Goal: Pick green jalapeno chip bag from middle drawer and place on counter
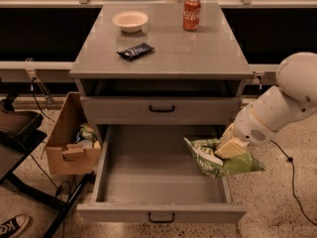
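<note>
The green jalapeno chip bag is crumpled light-green foil, held up over the right side of the open middle drawer, above its rim. My gripper is shut on the bag's top, at the end of the white arm reaching in from the right. The drawer is pulled fully out and its inside shows bare. The grey counter is above, on top of the cabinet.
On the counter stand a white bowl, a red soda can and a dark-blue wrapper. A shut grey drawer sits above the open one. A cardboard box with items stands left of the cabinet. A shoe is at bottom left.
</note>
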